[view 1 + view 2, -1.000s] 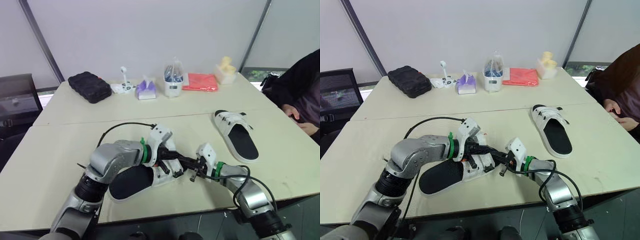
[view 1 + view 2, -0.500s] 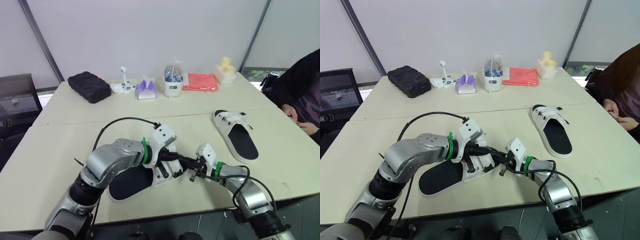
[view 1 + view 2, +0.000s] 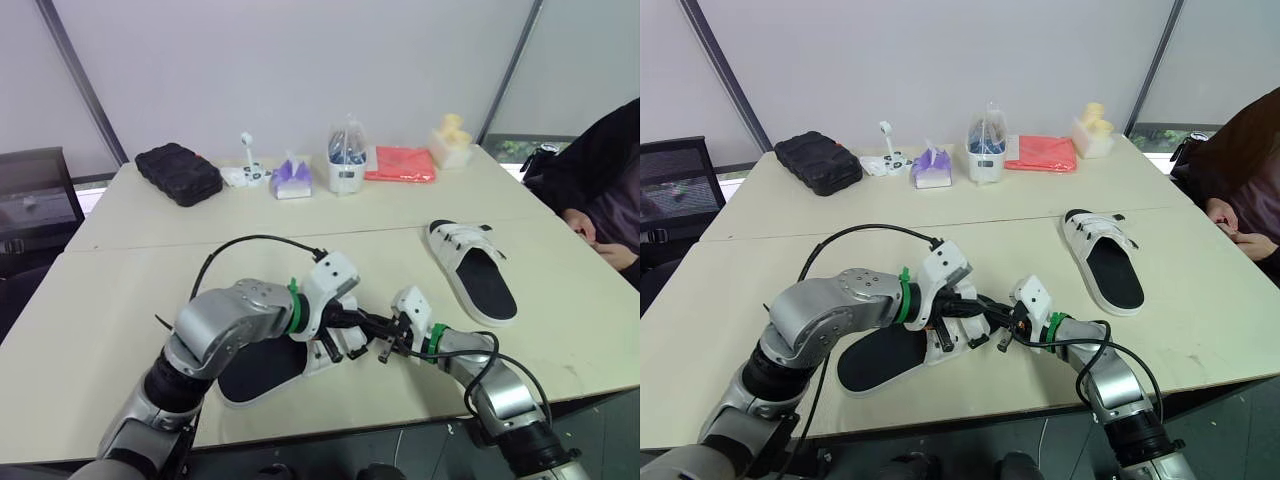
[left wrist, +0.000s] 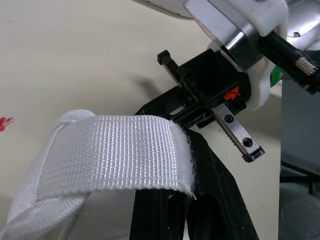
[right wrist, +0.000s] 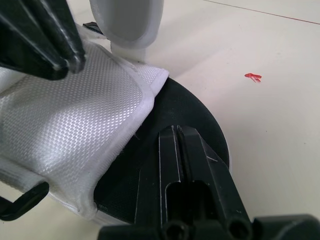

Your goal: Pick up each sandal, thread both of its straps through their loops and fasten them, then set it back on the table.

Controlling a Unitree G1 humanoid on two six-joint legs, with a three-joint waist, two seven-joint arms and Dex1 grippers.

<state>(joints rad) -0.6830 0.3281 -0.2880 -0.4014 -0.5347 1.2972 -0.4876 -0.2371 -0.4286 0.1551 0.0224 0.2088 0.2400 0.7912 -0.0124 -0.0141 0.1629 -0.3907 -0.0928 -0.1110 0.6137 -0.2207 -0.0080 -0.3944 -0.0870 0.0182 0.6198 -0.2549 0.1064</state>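
The near sandal (image 3: 262, 362) lies flat on the bench (image 3: 120, 300). Its long axis slants from the heel, close in at my left, to the strapped end farther off at my right, and the next move turns on that end. The left gripper (image 3: 338, 338) reaches in over the sandal's sole and the right gripper (image 3: 383, 347) comes at the same end from the opposite side, so the two meet nose to nose there. A white strap (image 4: 120, 150) drapes across the left gripper, its free end pointing at the right one. I judge the left arm the nearer to it. I cannot tell whether the left jaws are pinching it, while the right jaws look pressed together on nothing. I count two sandals. The second sandal (image 3: 480, 280) lies well apart from the near sandal, to its right.
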